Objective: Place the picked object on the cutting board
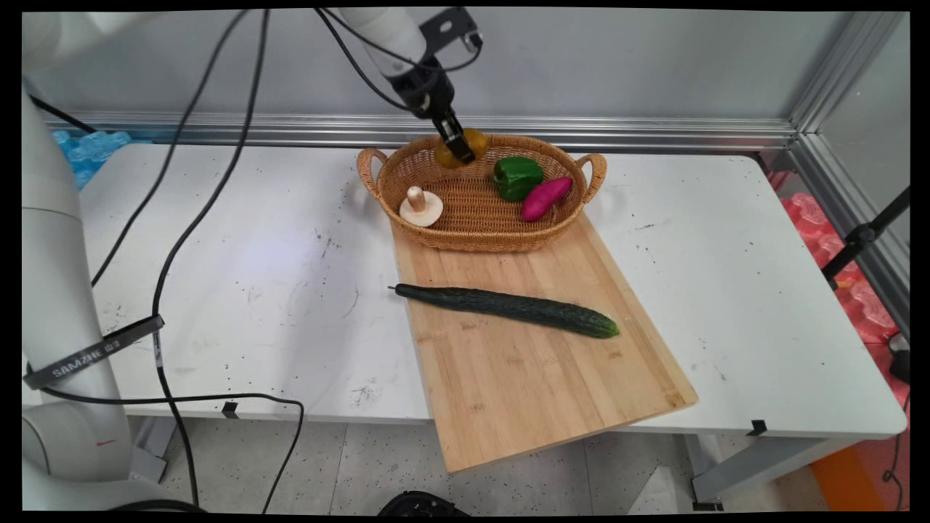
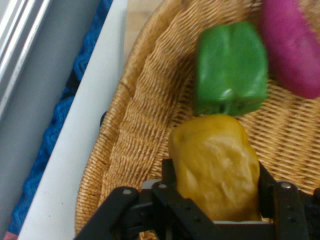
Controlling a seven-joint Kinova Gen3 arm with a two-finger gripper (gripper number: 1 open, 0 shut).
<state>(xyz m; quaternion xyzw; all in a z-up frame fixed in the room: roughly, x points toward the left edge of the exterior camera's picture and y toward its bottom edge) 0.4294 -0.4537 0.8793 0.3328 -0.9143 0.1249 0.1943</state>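
Above the far rim of the oval woven wicker basket (image 1: pixel 476 218), the black two-finger gripper (image 1: pixel 461 147) pinches a yellow bell pepper (image 2: pixel 216 165), its fingers pressed against the pepper's two sides as the hand view shows. The pepper hangs clear of the weave, just over the basket's back wall. Just beyond the gripper in the hand view lies a glossy green bell pepper (image 2: pixel 231 67), and past that a magenta, tapered sweet potato (image 2: pixel 292 47); both rest on the basket floor and sit close to each other. To the gripper's other side, near one handle, a pale mushroom (image 1: pixel 421 207) lies with its stem up. The basket stands on the far end of a light wooden cutting board (image 1: pixel 538 378) on the white desk (image 1: pixel 254 290), and a long dark green cucumber (image 1: pixel 508 309) lies across the board, well apart from the gripper. Holding well here seems a matter of steady, even pressure on the wrinkled pepper skin, keeping it level and away from the rim and the green pepper beside it.
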